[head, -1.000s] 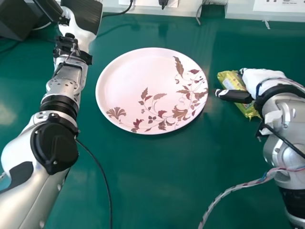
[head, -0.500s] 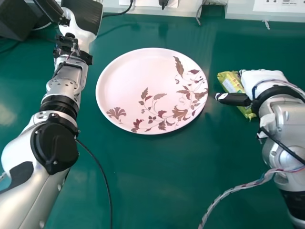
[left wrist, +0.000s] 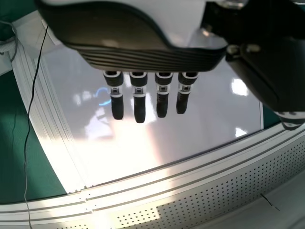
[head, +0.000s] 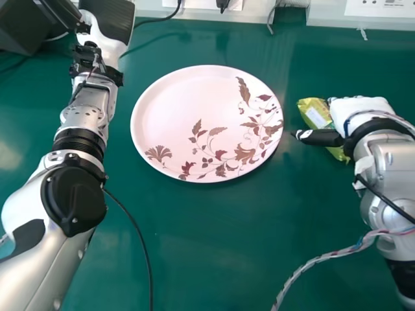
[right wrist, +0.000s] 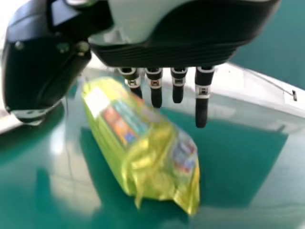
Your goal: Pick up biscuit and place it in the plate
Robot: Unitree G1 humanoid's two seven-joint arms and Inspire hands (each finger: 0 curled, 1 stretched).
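From where I'm standing, the robot's right hand [head: 360,111] is reaching over the yellow biscuit packet [head: 313,110], its fingers straightening out with gaps between them and its thumb sticking out toward the plate; whether it's touching the wrapper, I can't tell. The packet is lying on the green table [head: 207,259], just right of the plate [head: 188,97], partly under the hand. The flower-patterned plate is sitting flat, with the thumb pointing into the space between. A braided cable [head: 321,258] is trailing across the table from the right arm, and a thin black cable [head: 139,233] is running beside the left arm [head: 84,129]. The left hand [head: 111,21] is hanging near the far left, fingers extending. Behind, a dark box [head: 19,29] is filling that corner and pale panels [head: 382,8] are lining the far edge.
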